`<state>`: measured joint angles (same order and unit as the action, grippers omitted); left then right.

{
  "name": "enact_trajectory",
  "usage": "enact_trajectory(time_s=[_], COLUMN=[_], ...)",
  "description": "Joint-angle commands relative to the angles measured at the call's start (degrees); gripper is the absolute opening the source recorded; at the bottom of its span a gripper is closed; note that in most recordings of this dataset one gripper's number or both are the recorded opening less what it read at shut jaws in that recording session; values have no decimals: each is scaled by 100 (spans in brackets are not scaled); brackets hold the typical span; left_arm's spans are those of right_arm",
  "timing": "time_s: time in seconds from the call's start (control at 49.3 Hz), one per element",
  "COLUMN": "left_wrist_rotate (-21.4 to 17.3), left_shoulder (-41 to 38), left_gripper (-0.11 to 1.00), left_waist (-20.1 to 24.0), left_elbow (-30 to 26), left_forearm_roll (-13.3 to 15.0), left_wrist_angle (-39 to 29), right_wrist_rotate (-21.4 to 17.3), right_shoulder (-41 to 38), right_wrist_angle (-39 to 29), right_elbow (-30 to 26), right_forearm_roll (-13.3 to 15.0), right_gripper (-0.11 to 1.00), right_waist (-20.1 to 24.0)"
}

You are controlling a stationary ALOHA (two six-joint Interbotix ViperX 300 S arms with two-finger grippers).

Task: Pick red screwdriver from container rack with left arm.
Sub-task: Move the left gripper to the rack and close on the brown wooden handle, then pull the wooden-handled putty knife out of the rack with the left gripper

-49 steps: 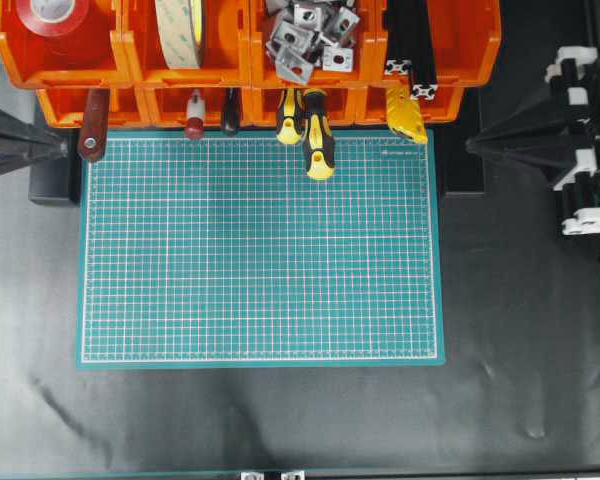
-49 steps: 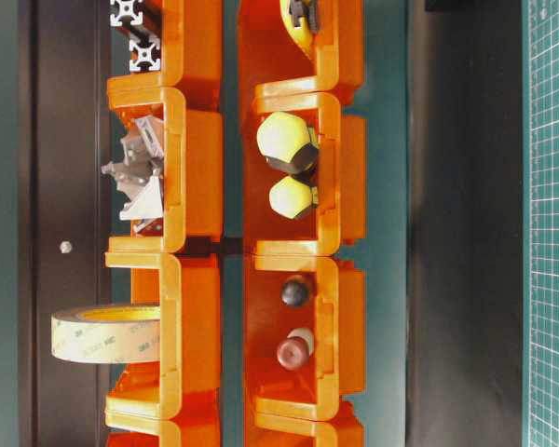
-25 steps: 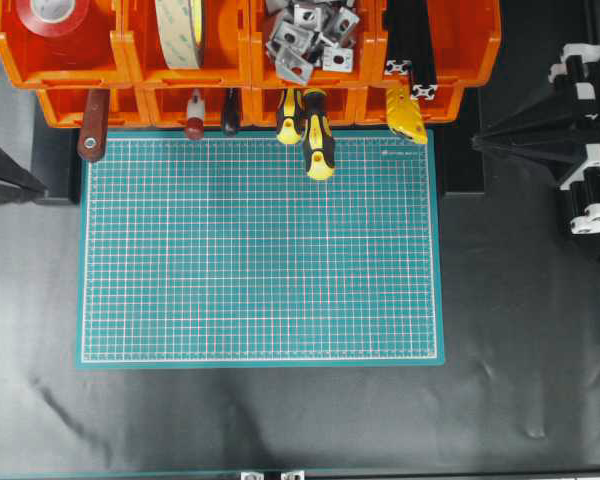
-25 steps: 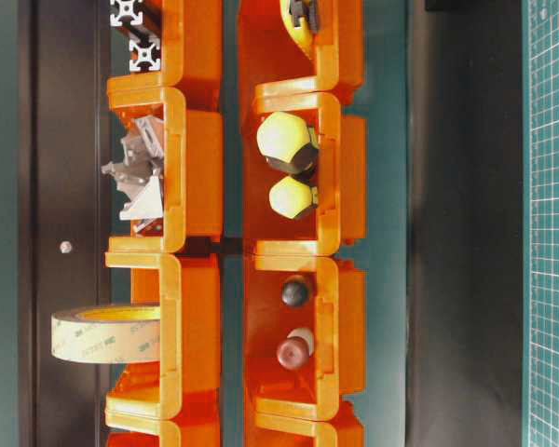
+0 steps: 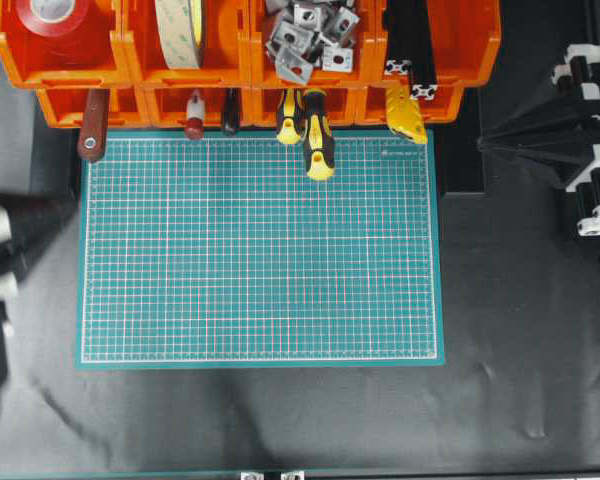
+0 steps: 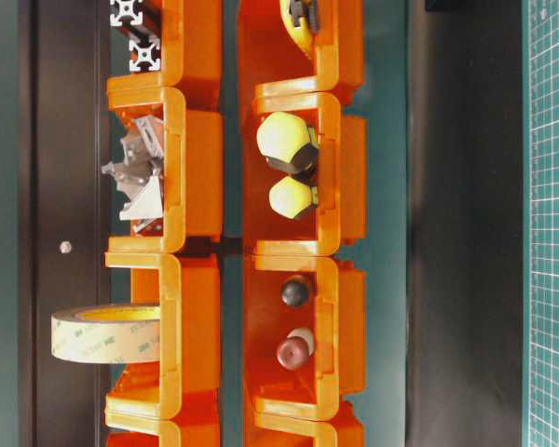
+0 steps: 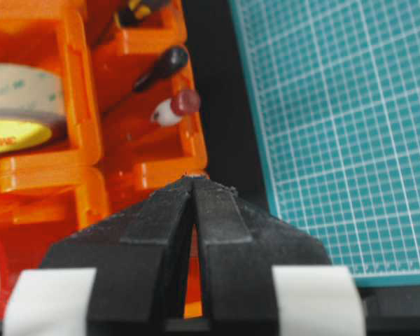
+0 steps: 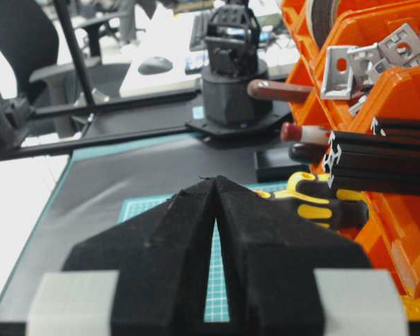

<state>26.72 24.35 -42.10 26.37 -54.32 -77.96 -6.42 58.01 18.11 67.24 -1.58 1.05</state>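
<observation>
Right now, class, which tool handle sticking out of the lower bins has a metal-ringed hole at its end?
The leftmost one in the container rack: flat reddish-brown handle, ringed hole. The others have rounded ends.

Red screwdriver [image 5: 92, 128] in container rack [image 5: 245, 60]

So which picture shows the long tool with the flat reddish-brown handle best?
The overhead view: the reddish-brown handle with its metal-ringed hole sticks out of the orange rack's lower left bin. The right wrist view shows it far off and sideways; the table-level and left wrist views don't show it.
</observation>
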Motion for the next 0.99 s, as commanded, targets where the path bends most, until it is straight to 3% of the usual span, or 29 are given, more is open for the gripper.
enact_trajectory(time_s=[0.0,0.183,0.446,0.73,0.831,0.973], left_wrist_rotate=[448,853,888,879,888,923], left_shoulder=[-299,-431,-88,-167,-202,-176], left_gripper=[0,0,0,1,18,60], left_waist=[-70,-18,185,545,580,668], left_elbow=[97,615,1028,1037,1143,1301], left_forearm_roll=[-202,-202,-193,-193,-193,-185], left_wrist_angle=[-308,-299,-229,44,176,369], right_wrist_rotate=[-9,-9,-9,-18,-9,-9], right_shoulder=[0,79,167,167,176,185], right_wrist_angle=[-70,-220,-439,-501,-501,-501], right_elbow=[-202,-237,-255,-255,-255,-246], right_forearm_roll=[-18,-9,-9,-18,-18,-9], right_gripper=[-1,-1,-1,-1,-1,-1], right_waist=[9,9,9,18,26,26])
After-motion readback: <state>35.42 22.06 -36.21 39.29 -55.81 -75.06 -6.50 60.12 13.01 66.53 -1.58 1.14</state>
